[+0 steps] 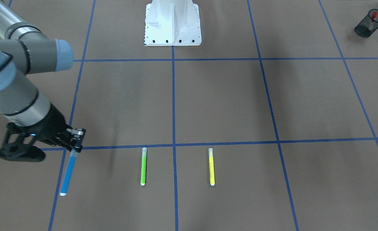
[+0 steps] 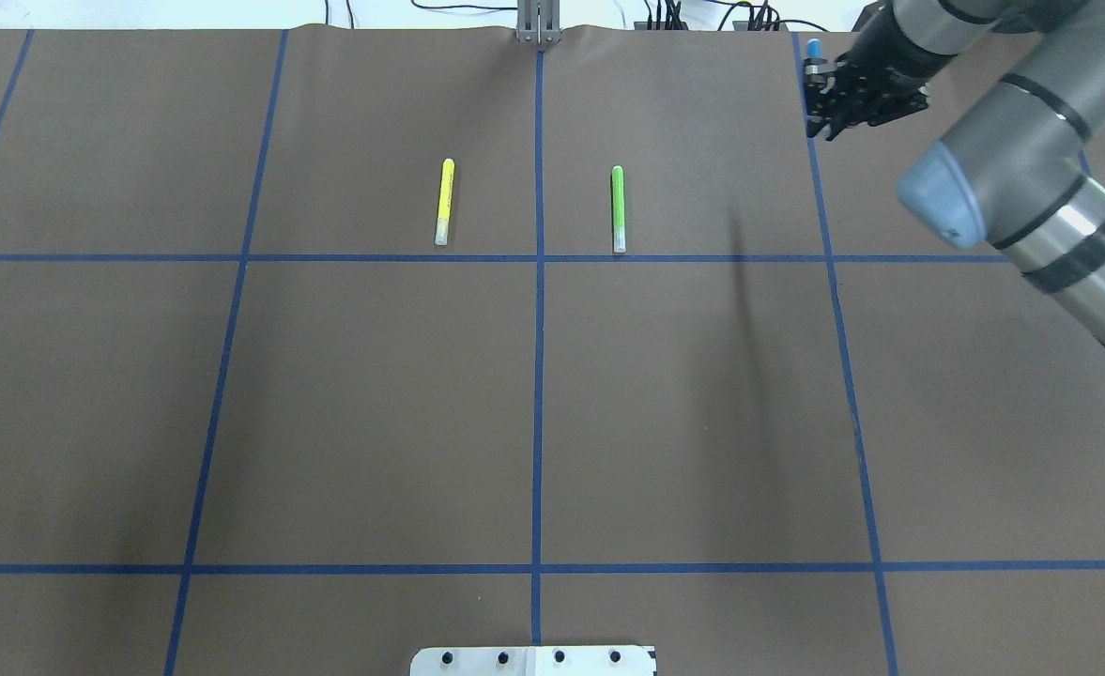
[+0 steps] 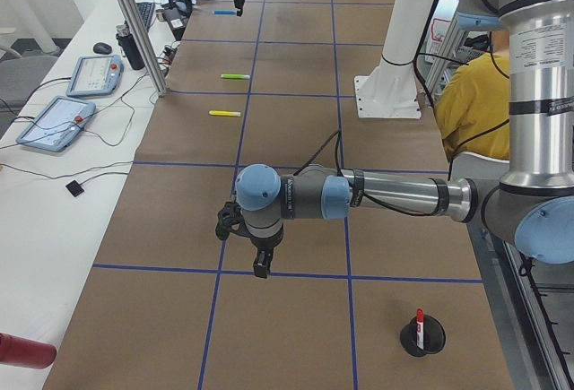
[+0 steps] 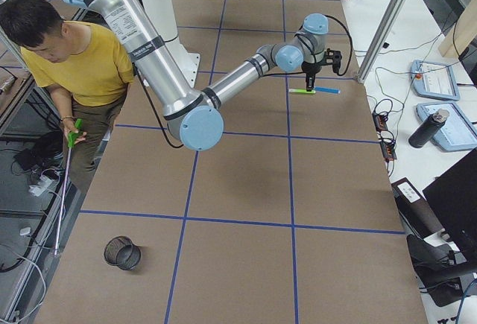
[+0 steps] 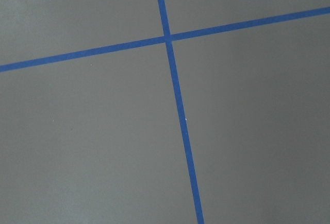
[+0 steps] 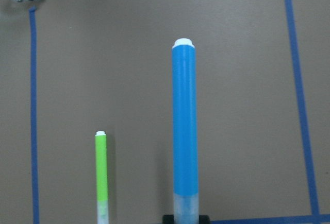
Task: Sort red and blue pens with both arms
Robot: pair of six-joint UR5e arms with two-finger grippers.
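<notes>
Cap end of blue pen (image 1: 68, 175) clamped in my right pincer (image 1: 75, 147), barrel sticking out free, likely for dropping into cup (image 4: 119, 255); left pincer (image 3: 260, 264), cannot tell its state.

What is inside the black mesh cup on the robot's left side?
One red-capped marker stands in the mesh cup. The mesh hides its lower barrel and the cup's bottom.

Green marker (image 1: 143, 166), yellow marker (image 1: 211, 166) parallel nearby, black mesh cup (image 1: 370, 23) at corner, person (image 4: 82, 63) in yellow
</notes>
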